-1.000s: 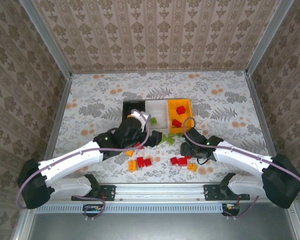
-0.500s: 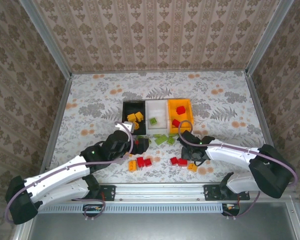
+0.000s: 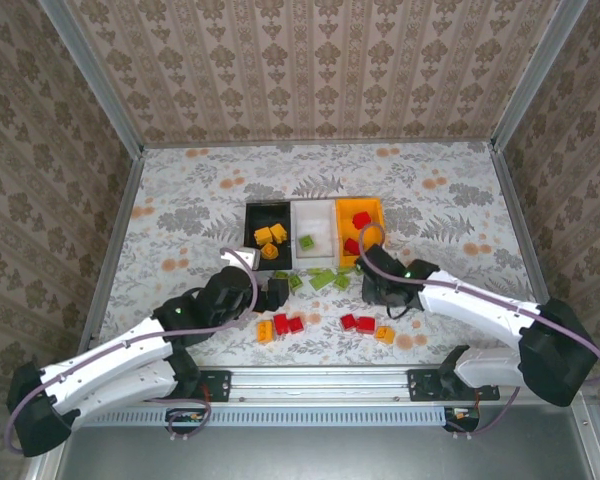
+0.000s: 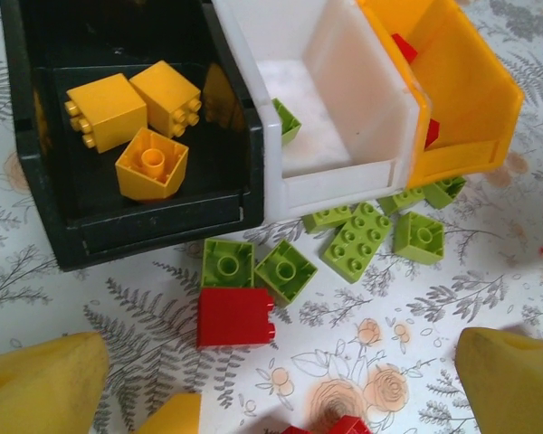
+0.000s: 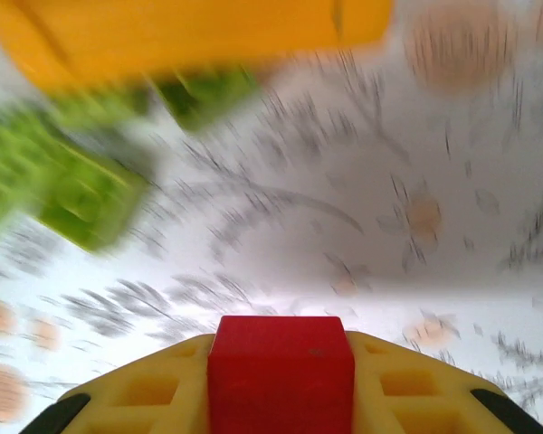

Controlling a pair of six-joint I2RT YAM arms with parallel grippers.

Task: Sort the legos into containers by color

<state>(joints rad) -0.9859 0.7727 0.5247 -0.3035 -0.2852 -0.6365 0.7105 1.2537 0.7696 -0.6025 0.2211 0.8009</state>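
Squeezing a red brick tight between its yellow fingers, the right gripper hangs low over the flowery table, just in front of the orange bin. Its jaws are closed on the brick so it will not fall on the way. The picture from that wrist is blurry, but an orange wall and some green shapes show close ahead. Two red bricks lie inside the orange bin, so red looks like the color for that bin, and this brick most likely goes there too. The left gripper has its jaws spread wide with nothing in them. It waits just above a loose red brick and a bunch of green bricks that lie right by the front of the white bin. It seems ready to drop down and take one, but which one cannot be told. One green brick sits in the white bin, so green goes there. The black bin holds three orange-yellow bricks. The three bins stand side by side, touching, so each trip is short. More red bricks and orange-yellow bricks lie on the table near the arms, so the sorting looks only partly done.
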